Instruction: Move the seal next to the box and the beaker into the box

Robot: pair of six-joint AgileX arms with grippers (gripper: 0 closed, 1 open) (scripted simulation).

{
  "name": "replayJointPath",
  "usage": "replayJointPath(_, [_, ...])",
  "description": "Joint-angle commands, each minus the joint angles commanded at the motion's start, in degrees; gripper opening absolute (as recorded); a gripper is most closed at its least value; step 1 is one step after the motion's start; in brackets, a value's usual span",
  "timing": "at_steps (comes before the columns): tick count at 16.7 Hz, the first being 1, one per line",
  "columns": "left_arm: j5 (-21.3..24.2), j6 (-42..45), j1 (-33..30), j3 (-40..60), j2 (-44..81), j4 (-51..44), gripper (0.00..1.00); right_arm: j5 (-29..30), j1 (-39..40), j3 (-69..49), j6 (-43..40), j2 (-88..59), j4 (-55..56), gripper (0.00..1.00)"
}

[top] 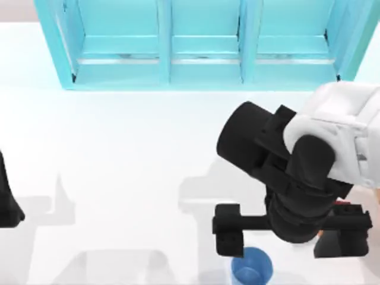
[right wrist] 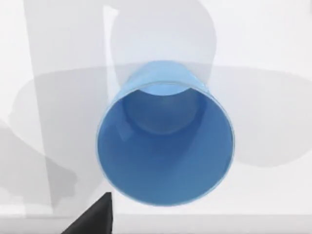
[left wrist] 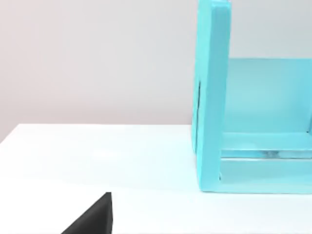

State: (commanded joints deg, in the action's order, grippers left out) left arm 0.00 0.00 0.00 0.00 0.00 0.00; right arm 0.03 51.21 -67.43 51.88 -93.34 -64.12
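The right gripper [top: 291, 234] hangs wide open directly above the upright blue cup [top: 252, 268] at the table's near right; the left arm is far off.

right arm [top: 309, 172] extended, left arm [top: 9, 205] parked

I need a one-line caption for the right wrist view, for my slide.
Right wrist camera looking into the upright blue beaker standing on the white table.

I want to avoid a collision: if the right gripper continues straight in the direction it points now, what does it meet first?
Most likely the beaker: the right wrist view looks straight down into its open mouth. In the top view the beaker sits just under the right arm. How far above it the gripper is, I cannot tell.
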Motion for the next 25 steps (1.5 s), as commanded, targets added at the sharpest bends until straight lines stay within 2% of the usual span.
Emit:
replayJointPath(8, [0.00, 0.00, 0.00, 0.00, 0.00, 0.00, 1.00, -0.03, 0.32, 10.73, 0.34, -5.67, 16.66, 1.00])
replayJointPath(13, [0.00, 0.00, 0.00, 0.00, 0.00, 0.00, 1.00, -0.03, 0.37, 11.46, 0.39, -6.11, 17.61, 1.00])
replayJointPath(25, [0.00, 0.00, 0.00, 0.00, 0.00, 0.00, 1.00, -0.03, 0.37, 11.46, 0.39, -6.11, 17.61, 0.10])
